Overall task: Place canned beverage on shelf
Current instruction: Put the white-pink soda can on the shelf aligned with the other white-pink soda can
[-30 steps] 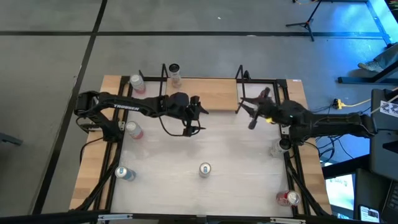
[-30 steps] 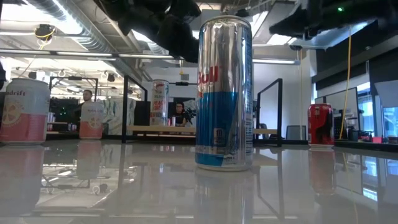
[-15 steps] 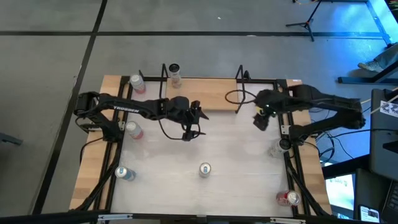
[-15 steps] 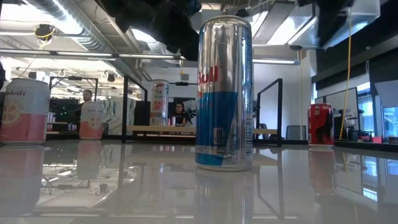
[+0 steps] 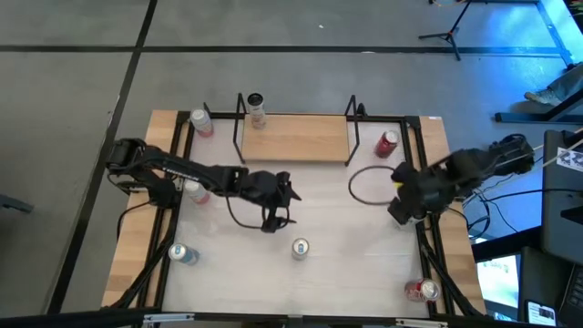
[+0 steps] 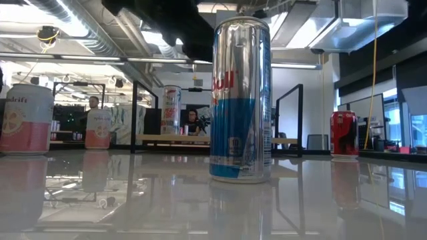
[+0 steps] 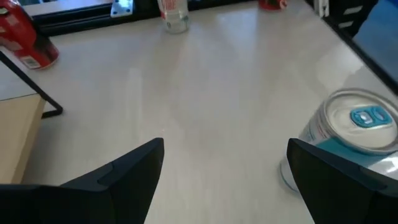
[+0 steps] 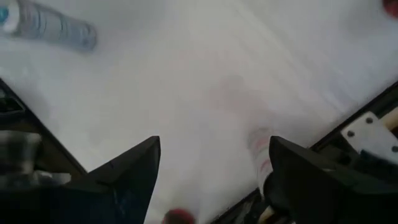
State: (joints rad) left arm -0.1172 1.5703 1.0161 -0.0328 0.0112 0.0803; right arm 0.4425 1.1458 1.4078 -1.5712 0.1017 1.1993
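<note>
the left gripper (image 5: 276, 202) hovers with jaws spread, empty, just short of the silver-and-blue can (image 5: 300, 248) standing mid-table. the right gripper (image 5: 401, 208) is released too. the shelf (image 5: 296, 138) holds one can at its end. a skewed descent could tip the tall can.

can (image 5: 255, 107) on shelf (image 5: 296, 138), another (image 5: 387, 143) beside
</note>
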